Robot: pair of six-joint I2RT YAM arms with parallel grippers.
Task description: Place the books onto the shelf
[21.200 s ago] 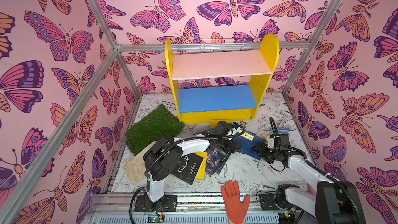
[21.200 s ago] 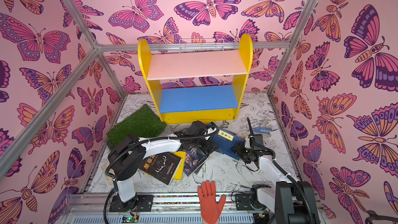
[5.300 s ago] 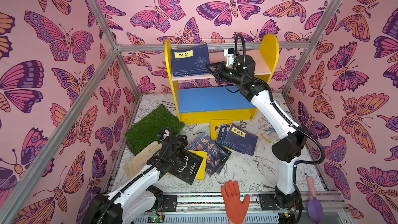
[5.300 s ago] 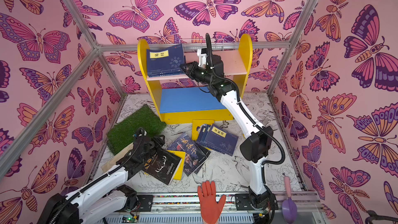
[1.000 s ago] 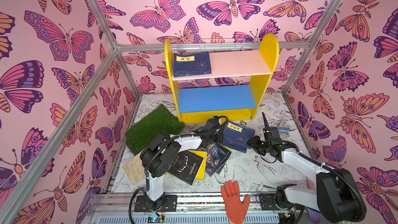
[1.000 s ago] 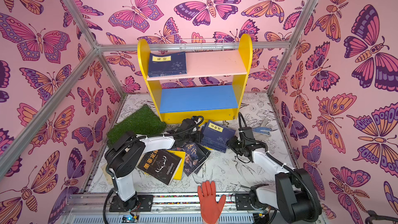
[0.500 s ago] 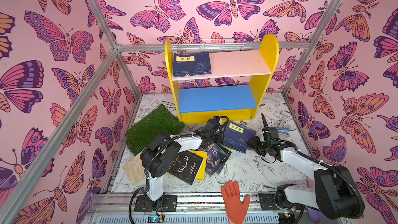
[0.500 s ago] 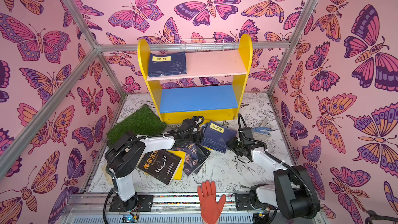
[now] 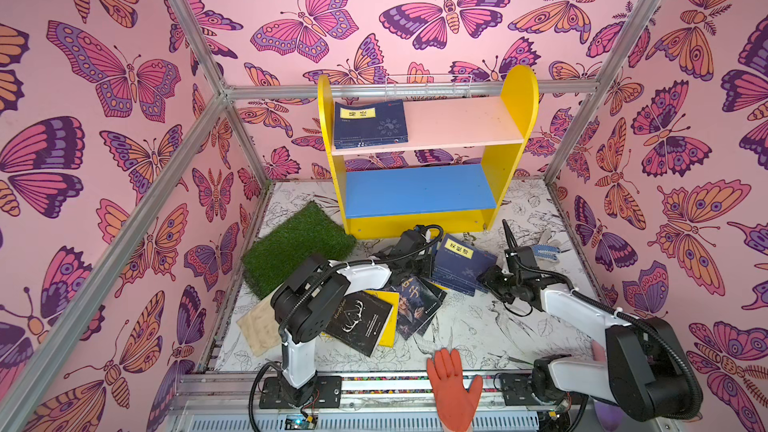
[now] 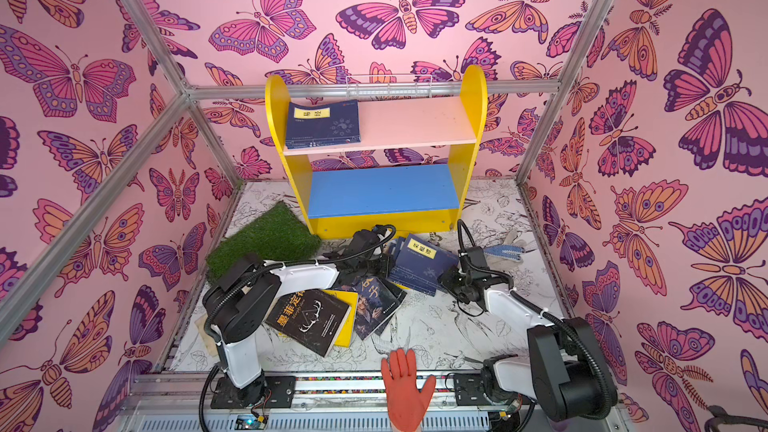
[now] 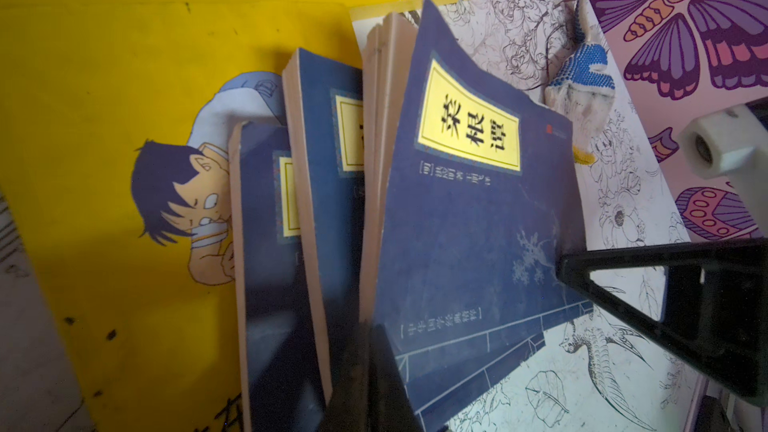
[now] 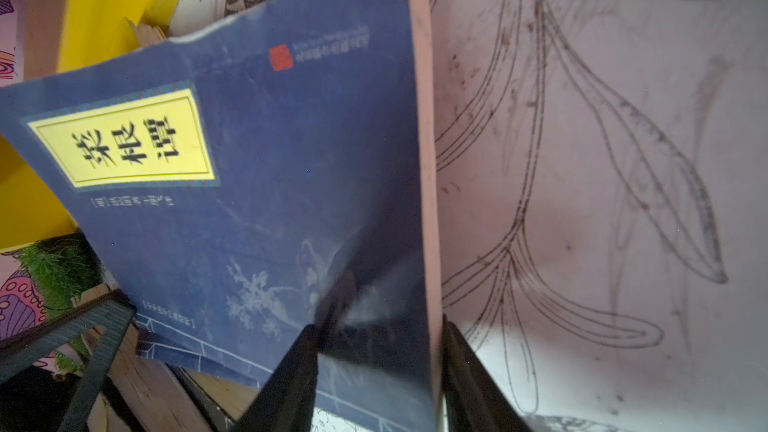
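Observation:
The yellow shelf [image 9: 515, 118] [image 10: 471, 118] stands at the back with a stack of navy books [image 9: 370, 124] [image 10: 322, 124] on its pink upper board. On the floor in front lies a fanned stack of navy books. Its top navy book [image 9: 459, 261] [image 10: 422, 261] [image 11: 478, 222] [image 12: 270, 180] is tilted up. My right gripper [image 9: 484, 280] [image 10: 446, 280] [image 12: 378, 324] is closing on that book's near right corner. My left gripper [image 9: 428, 263] [image 10: 384, 263] [image 11: 374, 347] is shut, wedged at the book's left edge. A black antler book [image 9: 361, 322], a portrait book [image 9: 417, 303] and a yellow cartoon-boy book [image 11: 124, 160] lie nearby.
A green grass mat [image 9: 297, 243] lies left of the shelf, with a pale wooden board [image 9: 257, 326] nearer the front. A blue-and-white knit glove [image 9: 544, 249] [image 11: 582, 72] lies by the right wall. An orange glove [image 9: 453, 384] stands at the front rail.
The left gripper's jaws have closed at the stack's left side. The top navy book has tipped up slightly, with the right gripper staying at its corner.

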